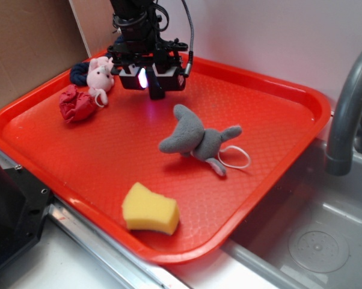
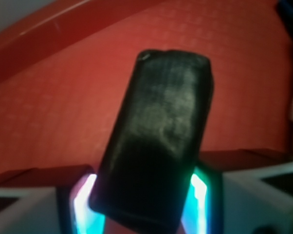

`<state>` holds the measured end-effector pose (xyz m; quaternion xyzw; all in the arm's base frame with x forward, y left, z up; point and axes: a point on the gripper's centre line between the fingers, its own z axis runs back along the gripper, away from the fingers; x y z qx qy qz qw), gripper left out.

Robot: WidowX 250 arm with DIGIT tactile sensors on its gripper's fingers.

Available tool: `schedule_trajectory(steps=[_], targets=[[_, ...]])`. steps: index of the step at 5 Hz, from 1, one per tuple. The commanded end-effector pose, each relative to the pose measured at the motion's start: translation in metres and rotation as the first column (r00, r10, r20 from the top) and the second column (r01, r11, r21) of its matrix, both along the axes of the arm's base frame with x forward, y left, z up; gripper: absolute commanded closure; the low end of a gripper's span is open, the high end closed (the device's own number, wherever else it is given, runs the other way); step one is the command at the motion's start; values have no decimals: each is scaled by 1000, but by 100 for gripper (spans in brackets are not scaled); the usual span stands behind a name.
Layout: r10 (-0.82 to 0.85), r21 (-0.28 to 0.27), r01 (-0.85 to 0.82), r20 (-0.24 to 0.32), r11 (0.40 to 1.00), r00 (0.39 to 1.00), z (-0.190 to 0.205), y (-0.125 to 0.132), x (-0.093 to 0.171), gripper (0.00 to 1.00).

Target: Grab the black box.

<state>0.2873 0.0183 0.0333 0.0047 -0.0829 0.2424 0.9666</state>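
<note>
exterior and wrist views of a widowx 250 arm working over a red tray (image 1: 271, 114). the pincer (image 1: 152, 77) is hanging above the far part of the tray, with a lit strip glowing purple-white on its body in the exterior view. its jaws are pinching the black box (image 2: 158, 136), which is showing in the exterior view as a small dark block (image 1: 156, 87) jutting down below the pincer. in the wrist view the box is filling the centre of the frame, tilted slightly, its lower end sitting between two glowing cyan-green pads (image 2: 199, 195), with the textured red tray floor lying behind it. whether the box is touching the tray or hanging just above it cannot be told from either view. a grey plush toy (image 1: 196, 139) with a white loop of cord is lying near the middle of the tray, well apart from the pincer. a pink plush toy (image 1: 100, 77) is sitting just beside the pincer on its left as seen in the exterior view, next to a dark blue object (image 1: 79, 71) at the tray's far corner and a crumpled red cloth (image 1: 76, 103). a yellow sponge (image 1: 150, 209) is resting near the front rim of the tray. the tray is partly overhanging a metal sink (image 1: 313, 235), where a grey faucet (image 1: 349, 102) is rising at the right edge.
</note>
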Motion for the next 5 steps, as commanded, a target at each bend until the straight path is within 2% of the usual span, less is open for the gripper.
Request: schedule_trajectory(steps=[1, 2, 3, 4, 5], targets=[[-160, 94, 146, 174, 985, 972, 82, -15, -36, 100], [-296, -21, 305, 189, 952, 936, 133, -11, -82, 100], [-410, -102, 421, 111, 901, 905, 186, -12, -111, 100], [-463, -174, 476, 110, 862, 879, 213, -14, -126, 100], [-461, -199, 471, 94, 859, 882, 215, -13, -127, 100]])
